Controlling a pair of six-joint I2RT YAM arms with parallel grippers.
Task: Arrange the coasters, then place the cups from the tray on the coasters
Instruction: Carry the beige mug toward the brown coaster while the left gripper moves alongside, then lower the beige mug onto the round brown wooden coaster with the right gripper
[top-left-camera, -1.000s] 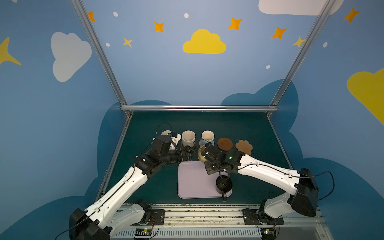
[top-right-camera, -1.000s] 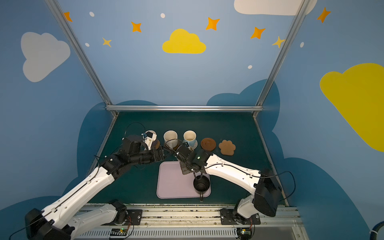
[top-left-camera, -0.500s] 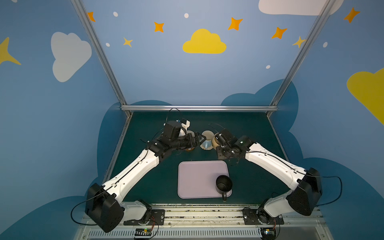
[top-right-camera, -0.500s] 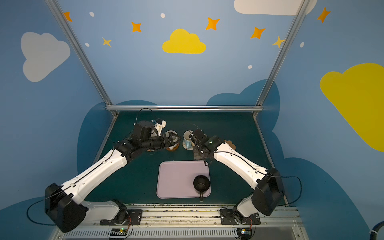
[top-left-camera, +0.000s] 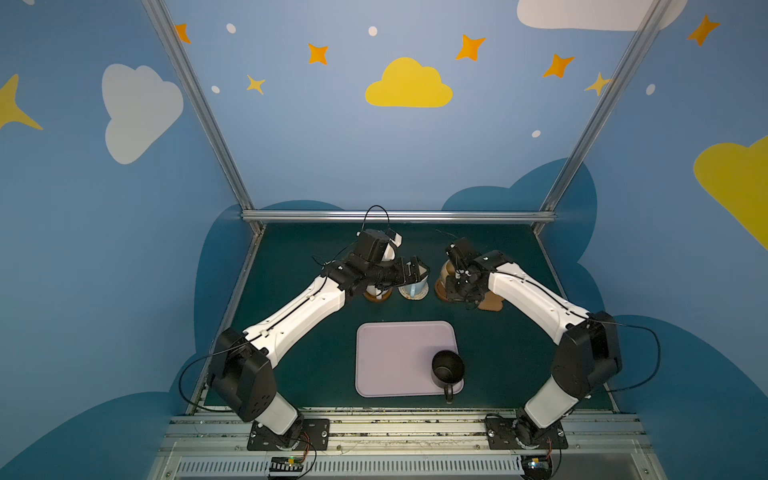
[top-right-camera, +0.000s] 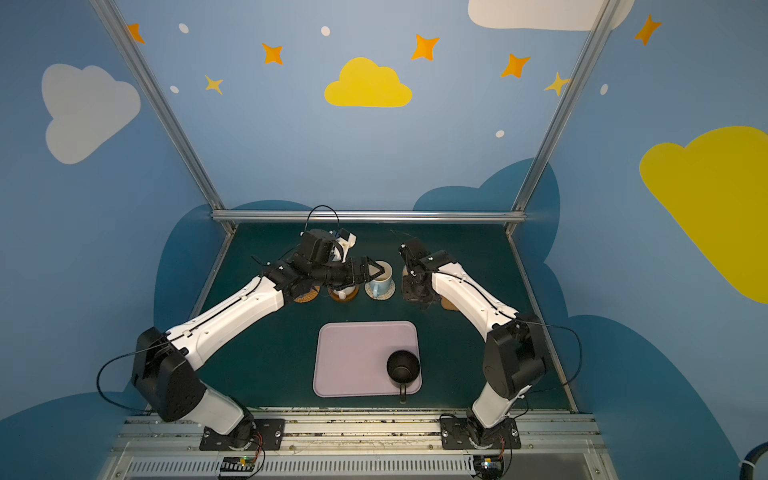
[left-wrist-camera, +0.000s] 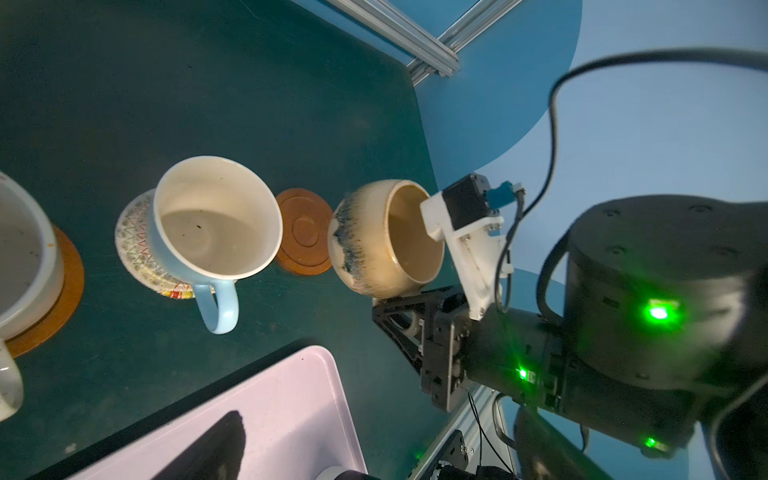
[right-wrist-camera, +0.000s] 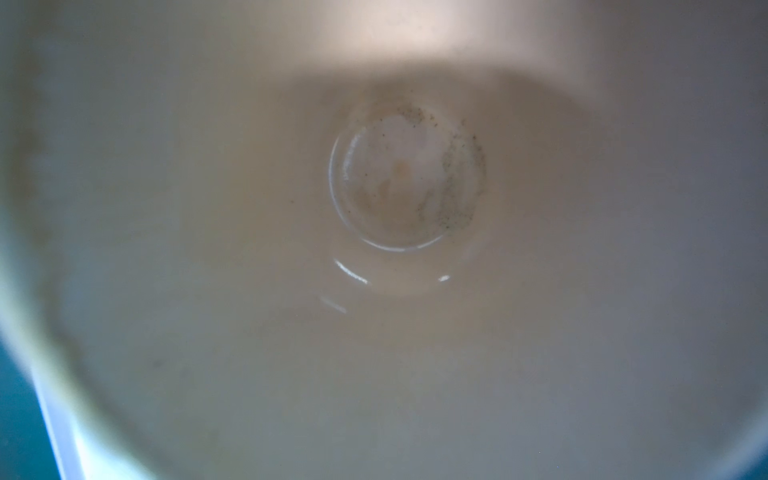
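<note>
In both top views the black mug (top-left-camera: 446, 368) stands on the near right corner of the tray (top-left-camera: 395, 345); the left gripper (top-left-camera: 419, 270) hangs, jaws apart, over the blue mug (top-left-camera: 414, 287) in the far row. In the left wrist view the right gripper (left-wrist-camera: 405, 322) is clamped on the handle of the yellow mug (left-wrist-camera: 374, 245), just beside a brown coaster (left-wrist-camera: 303, 232); the right wrist view shows only a mug's pale inside.

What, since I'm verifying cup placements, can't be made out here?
In both top views the left arm covers whatever stands on the tan woven coaster.
There the right arm hides most of the paw-shaped coaster.
The right wrist view shows only the mustard mug, blurred, from inside.
</note>
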